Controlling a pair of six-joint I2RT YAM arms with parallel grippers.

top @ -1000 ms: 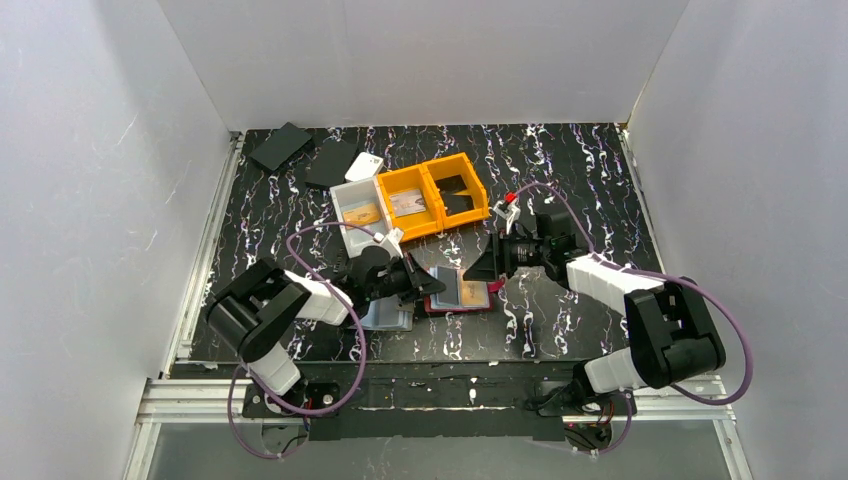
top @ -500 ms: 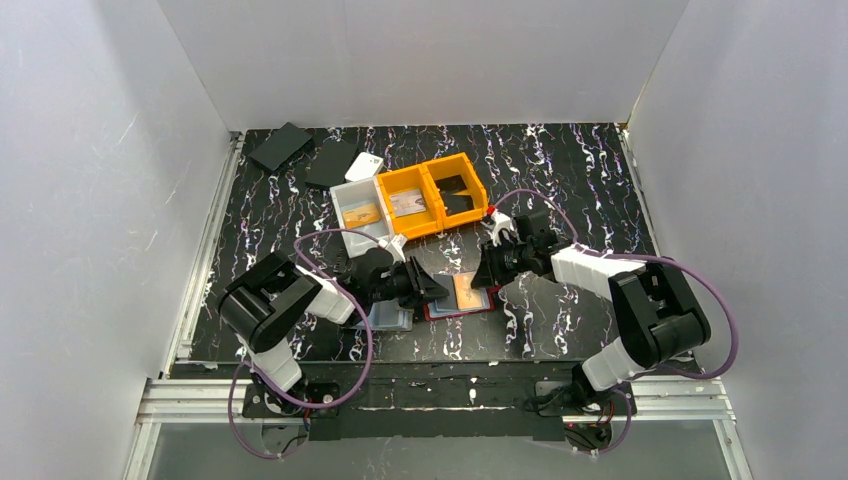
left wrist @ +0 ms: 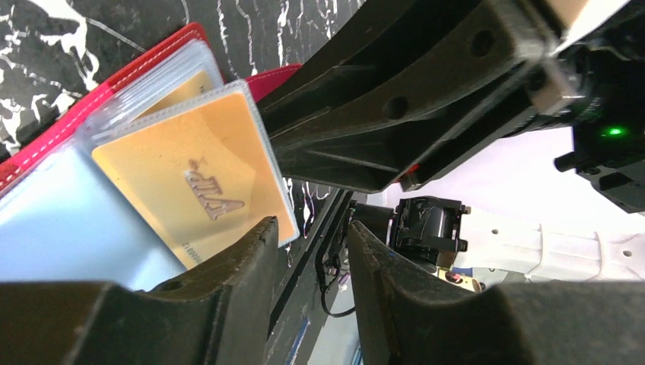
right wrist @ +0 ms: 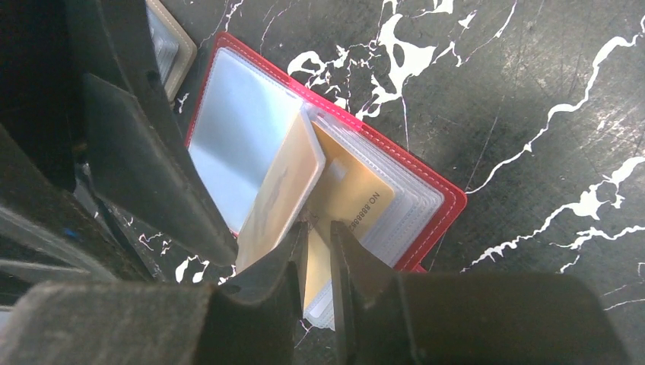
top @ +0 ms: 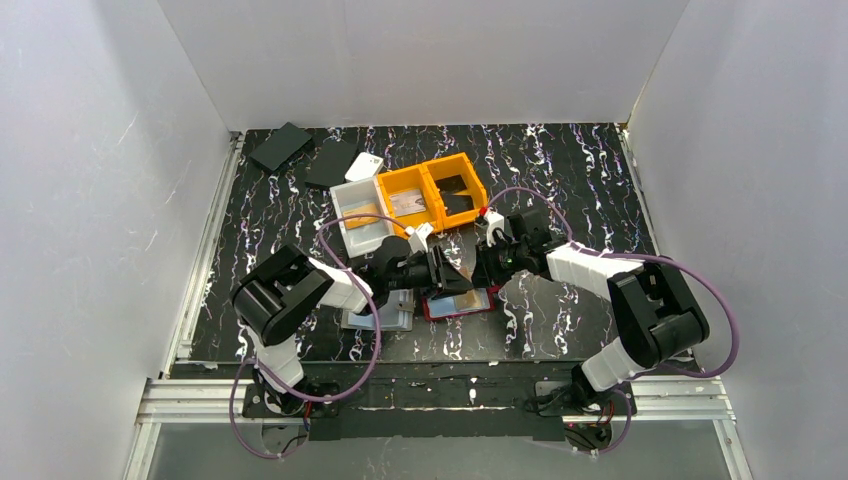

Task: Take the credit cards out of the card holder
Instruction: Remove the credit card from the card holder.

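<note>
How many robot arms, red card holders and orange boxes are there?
robot arms: 2
red card holder: 1
orange boxes: 2
total: 5

My black, white-veined table (top: 570, 170) bears the open red card holder (top: 470, 303) near me, a grey stack (top: 385, 318) beside it, an orange bin (top: 432, 195) touching a white bin (top: 358, 215) farther back, and flat black pieces (top: 280, 146) at the far left.

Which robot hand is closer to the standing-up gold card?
Right. The right gripper props up the gold card from behind; the left gripper hovers open just beside it.
</note>
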